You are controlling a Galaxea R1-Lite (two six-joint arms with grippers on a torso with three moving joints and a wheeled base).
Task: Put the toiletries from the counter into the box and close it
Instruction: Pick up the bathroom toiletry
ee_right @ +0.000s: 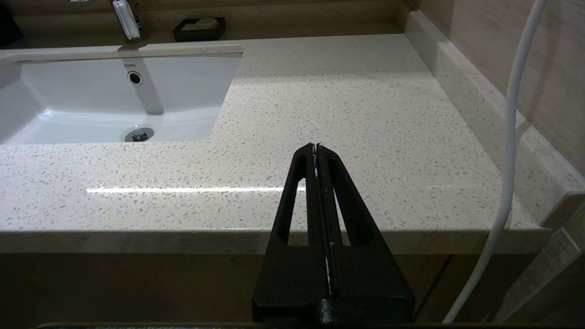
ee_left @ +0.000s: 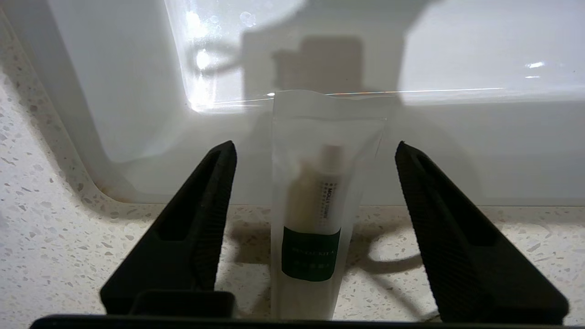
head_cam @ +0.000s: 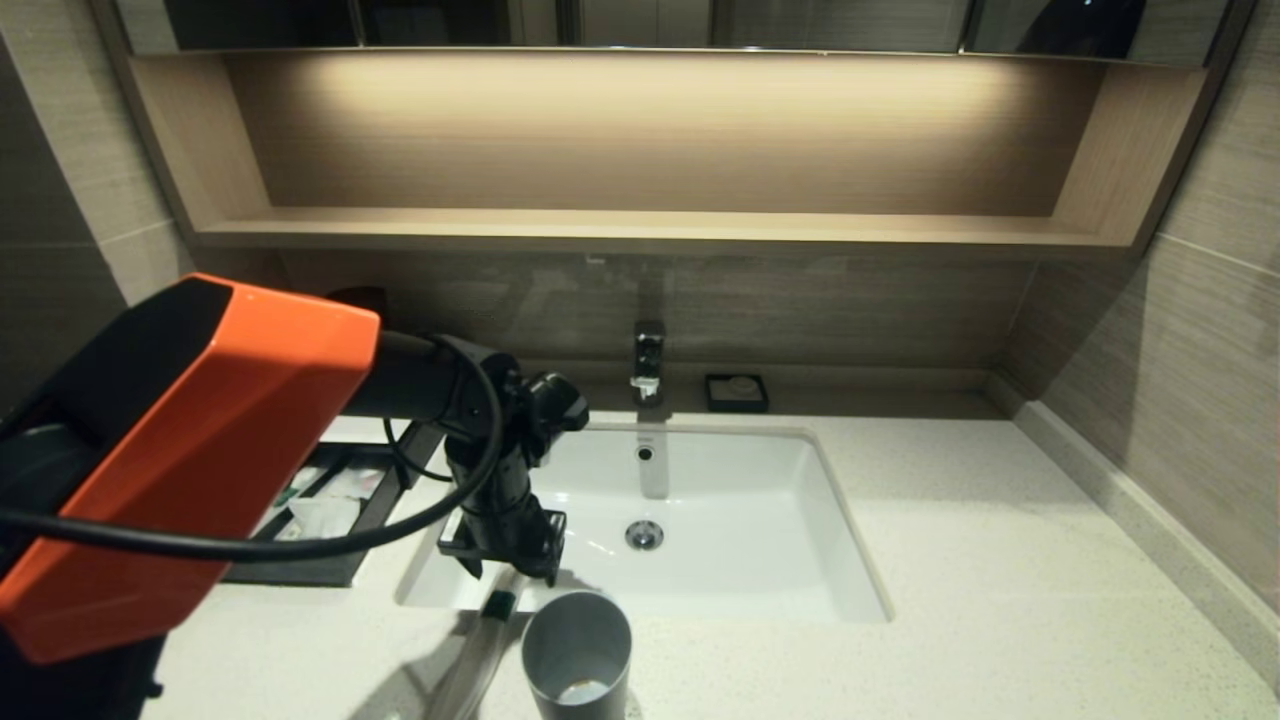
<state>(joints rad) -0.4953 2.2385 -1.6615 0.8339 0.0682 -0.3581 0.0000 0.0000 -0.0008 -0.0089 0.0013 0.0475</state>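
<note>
A slim clear-white packet with a green band [ee_left: 311, 253] lies on the speckled counter [ee_left: 55, 237], its far end over the edge of the white sink [ee_left: 137, 91]. My left gripper [ee_left: 315, 146] is open and points down, one finger on each side of the packet without touching it. In the head view the left gripper [head_cam: 510, 575] hangs over the packet [head_cam: 497, 603] at the sink's front left corner. The black box [head_cam: 385, 500] sits at the left with white wrapped items in it. My right gripper [ee_right: 316, 146] is shut and empty, held higher than the counter top, near its front edge.
A grey cup [head_cam: 577, 650] stands on the counter just right of the packet. The faucet [head_cam: 648, 360] and a small black soap dish [head_cam: 737, 392] are behind the sink. The counter [ee_right: 365, 100] stretches right of the sink to the wall.
</note>
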